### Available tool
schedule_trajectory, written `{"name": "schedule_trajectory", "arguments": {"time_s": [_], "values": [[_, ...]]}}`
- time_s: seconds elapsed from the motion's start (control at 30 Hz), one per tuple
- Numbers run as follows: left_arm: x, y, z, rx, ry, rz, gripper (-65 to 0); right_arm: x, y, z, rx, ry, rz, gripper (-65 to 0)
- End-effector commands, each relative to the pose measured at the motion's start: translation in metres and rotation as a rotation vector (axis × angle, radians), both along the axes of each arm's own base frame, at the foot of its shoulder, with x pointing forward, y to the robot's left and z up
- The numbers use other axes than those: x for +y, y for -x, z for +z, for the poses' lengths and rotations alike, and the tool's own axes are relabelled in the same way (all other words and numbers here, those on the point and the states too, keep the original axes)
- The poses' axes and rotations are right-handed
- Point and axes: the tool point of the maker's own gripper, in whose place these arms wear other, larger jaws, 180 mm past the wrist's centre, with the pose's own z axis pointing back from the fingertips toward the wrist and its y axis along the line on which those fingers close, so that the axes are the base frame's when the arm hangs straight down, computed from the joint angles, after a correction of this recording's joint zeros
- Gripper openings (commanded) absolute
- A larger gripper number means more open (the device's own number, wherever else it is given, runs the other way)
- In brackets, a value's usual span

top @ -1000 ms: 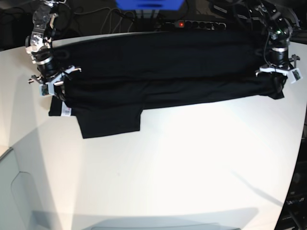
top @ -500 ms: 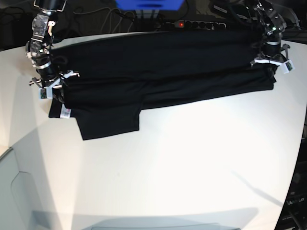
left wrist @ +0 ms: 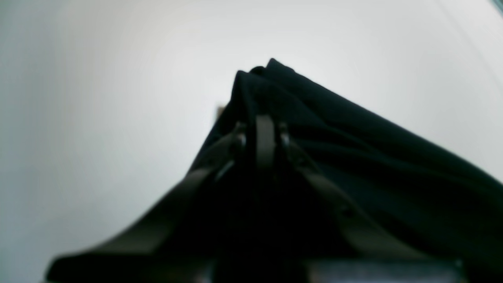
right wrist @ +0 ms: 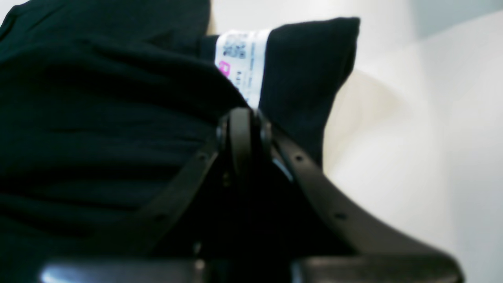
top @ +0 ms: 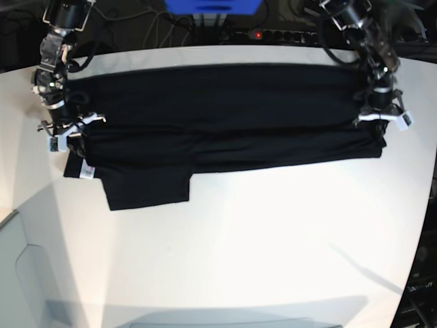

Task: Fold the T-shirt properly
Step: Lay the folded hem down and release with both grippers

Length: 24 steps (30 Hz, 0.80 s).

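T-shirt (top: 218, 116), soft and limp, lies in a long folded band across the twelve-o'clock half of the white bench (top: 273, 239), pinched at its three-o'clock end by the closed left tool (top: 379, 117) and at nine o'clock by the closed right tool (top: 63, 131), so corner grips suit it; no containers are visible.

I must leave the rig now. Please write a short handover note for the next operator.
Left gripper: shut on one end of the large black soft-fabric T-shirt.
Right gripper: shut on the other end, near the small white tag.
T-shirt: lies as a long band across the white table, one sleeve sticking out toward the front.
Done: a lengthwise fold.
Left: fold in the sleeve, then fold the band shorter.
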Motion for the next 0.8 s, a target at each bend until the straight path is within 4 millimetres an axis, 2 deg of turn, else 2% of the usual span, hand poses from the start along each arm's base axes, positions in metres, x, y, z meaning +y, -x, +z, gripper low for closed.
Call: {"name": "schedule_trajectory", "arguments": {"time_s": [0.0, 0.1, 0.27, 0.53, 0.6, 0.77], "values": [[-0.002, -0.001, -0.002, 0.031, -0.004, -0.025, -65.0, -0.013, 0.004, 0.002, 0.015, 0.032, -0.014, -65.0], [-0.006, -0.01, 0.01, 0.006, -0.026, -0.05, -65.0, -0.026, 0.002, 0.016, -0.021, 0.051, -0.046, -65.0], [-0.007, -0.018, 0.038, -0.054, -0.074, -0.066, -65.0, -0.031, -0.004, 0.037, -0.07, 0.079, -0.049, -65.0], [-0.011, -0.012, 0.081, -0.115, -0.177, -0.105, -65.0, -0.043, -0.009, 0.075, -0.169, 0.118, -0.09, -65.0], [-0.012, -0.012, 0.086, -0.123, -0.189, -0.11, -65.0, -0.043, -0.009, 0.078, -0.175, 0.124, -0.088, -65.0], [-0.003, -0.001, 0.082, -0.105, -0.192, -0.084, -65.0, -0.043, -0.003, 0.073, -0.157, 0.125, -0.084, -65.0]]}}
